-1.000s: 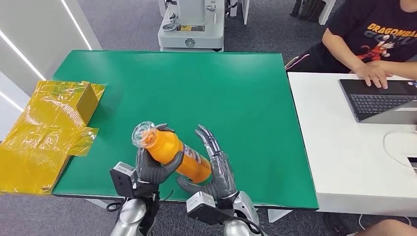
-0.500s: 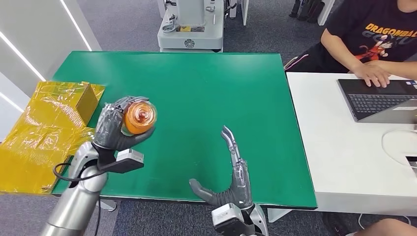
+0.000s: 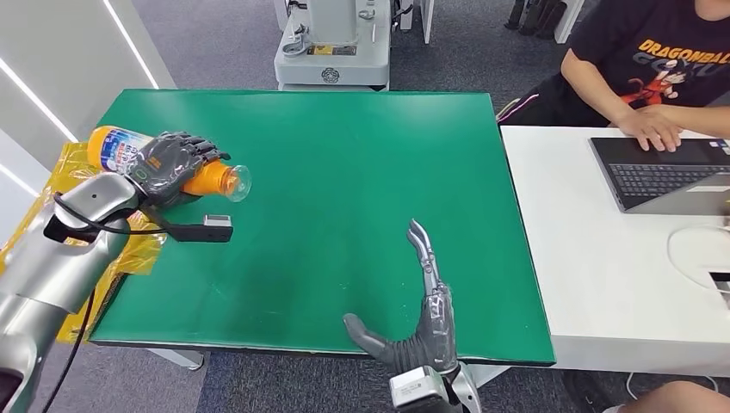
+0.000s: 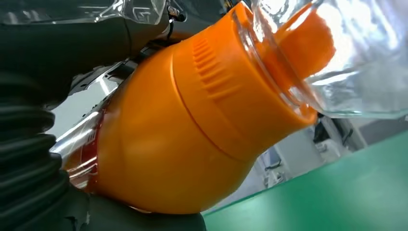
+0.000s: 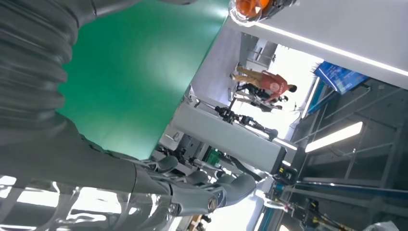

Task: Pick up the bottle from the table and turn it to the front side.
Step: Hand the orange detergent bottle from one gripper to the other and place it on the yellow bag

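left hand [image 3: 168, 165] grasps bottle [image 3: 129, 155] at 10 o'clock over counter [image 3: 361, 172] | right hand [image 3: 422, 323] released, 6 o'clock | advice: roll wrist slowly, label forward, grip firm

The orange bottle [image 3: 163, 162] with a clear cap lies sideways above the table's left edge.

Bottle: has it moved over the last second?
Yes. The bottle, gripped by the left robot hand, went from the green table's near edge to its far-left edge, beside the yellow bags.
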Controlling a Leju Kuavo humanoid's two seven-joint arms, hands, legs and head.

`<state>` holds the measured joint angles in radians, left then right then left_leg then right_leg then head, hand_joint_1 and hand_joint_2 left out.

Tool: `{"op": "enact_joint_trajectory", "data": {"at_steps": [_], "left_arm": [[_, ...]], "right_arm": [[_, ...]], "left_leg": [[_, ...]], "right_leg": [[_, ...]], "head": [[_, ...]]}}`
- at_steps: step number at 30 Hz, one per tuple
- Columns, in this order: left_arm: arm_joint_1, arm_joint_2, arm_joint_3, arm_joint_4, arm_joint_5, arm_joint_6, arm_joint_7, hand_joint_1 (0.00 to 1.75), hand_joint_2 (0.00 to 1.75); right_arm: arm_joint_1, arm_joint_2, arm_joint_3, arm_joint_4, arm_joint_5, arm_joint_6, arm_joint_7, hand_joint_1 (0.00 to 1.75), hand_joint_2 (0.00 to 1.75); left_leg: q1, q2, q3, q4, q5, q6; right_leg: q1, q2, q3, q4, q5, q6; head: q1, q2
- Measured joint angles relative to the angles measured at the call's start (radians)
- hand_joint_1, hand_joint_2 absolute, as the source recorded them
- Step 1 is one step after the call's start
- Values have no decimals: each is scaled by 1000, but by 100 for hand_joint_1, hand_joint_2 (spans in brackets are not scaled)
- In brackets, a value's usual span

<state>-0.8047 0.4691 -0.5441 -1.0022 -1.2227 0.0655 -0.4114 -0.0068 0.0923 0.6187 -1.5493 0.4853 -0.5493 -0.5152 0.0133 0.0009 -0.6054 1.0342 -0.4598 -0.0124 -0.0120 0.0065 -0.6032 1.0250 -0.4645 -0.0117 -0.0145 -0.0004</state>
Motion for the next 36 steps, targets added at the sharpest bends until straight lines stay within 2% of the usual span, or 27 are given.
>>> {"op": "enact_joint_trajectory", "data": {"at_steps": [9, 13, 17, 22, 32, 36], "left_arm": [[-97, -1, -97, 145, -20, -17, 3, 175, 175], [-139, -10, -174, 283, -24, -49, -30, 175, 175], [-138, -23, -234, 397, -12, -51, -40, 175, 175], [-143, -31, -267, 465, -8, -51, -39, 175, 175], [-107, -36, -275, 579, 24, -54, 53, 175, 175], [-78, -32, -275, 605, 24, -25, 67, 175, 175]], "right_arm": [[9, 0, -8, -15, 4, 10, 3, 0, 175], [8, 0, -9, -15, -4, 31, -2, 0, 175], [8, 0, -8, -15, -11, 34, -6, 0, 175], [7, 0, -8, -15, -13, 34, -6, 0, 175], [9, 0, -9, -23, -3, 29, 9, 0, 175], [9, 0, -9, -30, 5, 42, 18, 0, 175]], "left_leg": [[0, 0, 0, 0, 0, 0], [0, 1, 0, 0, 0, 0], [1, 0, 0, 0, 0, 0], [0, 0, 0, 0, 0, 0], [1, 0, 0, 0, 0, 0], [0, 0, 0, 0, 0, 0]], "right_leg": [[0, 0, 0, 0, 0, 0], [0, 1, 0, 0, 0, 0], [0, 0, 0, 0, 0, 0], [0, 0, 0, 0, 0, 0], [0, 0, 0, 1, 0, 0], [0, 0, 0, 1, 0, 0]], "head": [[0, 0], [0, 0], [0, 0], [0, 0], [0, 0], [0, 0]]}}
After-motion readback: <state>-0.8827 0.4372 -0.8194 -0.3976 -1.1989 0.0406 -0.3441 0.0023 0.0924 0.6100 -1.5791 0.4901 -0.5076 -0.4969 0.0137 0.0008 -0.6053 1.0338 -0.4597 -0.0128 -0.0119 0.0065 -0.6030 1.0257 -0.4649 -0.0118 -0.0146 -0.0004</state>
